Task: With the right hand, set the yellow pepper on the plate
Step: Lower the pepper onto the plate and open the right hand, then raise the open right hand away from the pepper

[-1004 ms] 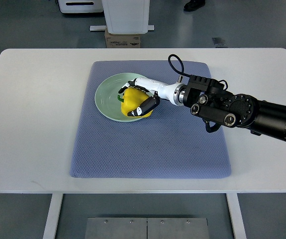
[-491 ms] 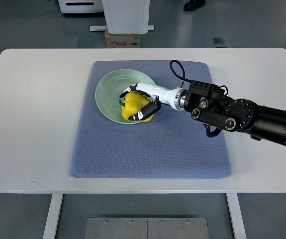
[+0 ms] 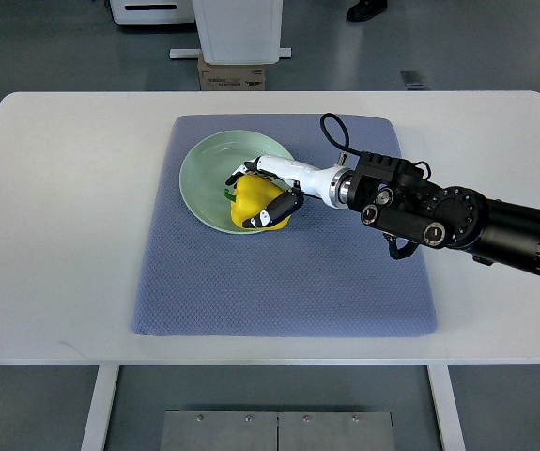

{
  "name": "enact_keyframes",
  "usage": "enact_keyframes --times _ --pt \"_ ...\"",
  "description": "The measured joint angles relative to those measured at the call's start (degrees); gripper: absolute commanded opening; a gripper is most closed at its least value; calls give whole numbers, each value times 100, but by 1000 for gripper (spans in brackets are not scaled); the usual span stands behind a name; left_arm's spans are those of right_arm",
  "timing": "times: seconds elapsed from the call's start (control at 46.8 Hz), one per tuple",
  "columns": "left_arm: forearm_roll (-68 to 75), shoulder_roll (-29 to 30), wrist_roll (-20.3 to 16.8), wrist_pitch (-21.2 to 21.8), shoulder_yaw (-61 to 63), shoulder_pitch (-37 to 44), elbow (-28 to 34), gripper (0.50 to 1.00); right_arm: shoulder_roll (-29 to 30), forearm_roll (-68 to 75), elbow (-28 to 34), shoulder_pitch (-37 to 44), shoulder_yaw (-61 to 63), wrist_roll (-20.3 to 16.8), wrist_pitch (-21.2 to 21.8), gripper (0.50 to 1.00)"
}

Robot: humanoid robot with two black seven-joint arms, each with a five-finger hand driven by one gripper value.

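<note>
Here the right hand (image 3: 268, 193) reaches in from the table's right edge, fingers (image 3: 277, 212) curled around the yellow pepper (image 3: 254, 203), grasping it. Pepper sits at the plate's (image 3: 204, 169) near-right rim, partly over the edge toward the mat (image 3: 288, 282); can't tell if it rests on the plate or is held just above it. Green stem (image 3: 228, 194) pokes out on the pepper's left side. Pale green plate lies on the blue-grey mat, toward the mat's far-left part. Mat covers the middle of the white table (image 3: 54, 235). Black forearm (image 3: 457, 218) crosses the mat's right side, cable (image 3: 333, 132) looping above the wrist. Beyond the table's far edge: a white bin (image 3: 239, 28) and a cardboard box (image 3: 232, 75) on the floor.
</note>
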Motion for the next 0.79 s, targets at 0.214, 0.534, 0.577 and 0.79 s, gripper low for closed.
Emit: enact_keyframes --times 0.214,0.534,0.577,0.79 --pt "0 0 0 0 0 -2 0 1000 0 8 -1 60 21 6 0 995" --pt "0 0 -1 0 0 4 0 1000 0 133 -12 228 309 9 0 998" --pt "0 0 0 0 0 3 0 1000 0 195 -17 236 421 9 0 998" --pt "0 0 0 0 0 0 0 1000 0 268 -19 265 834 0 0 998"
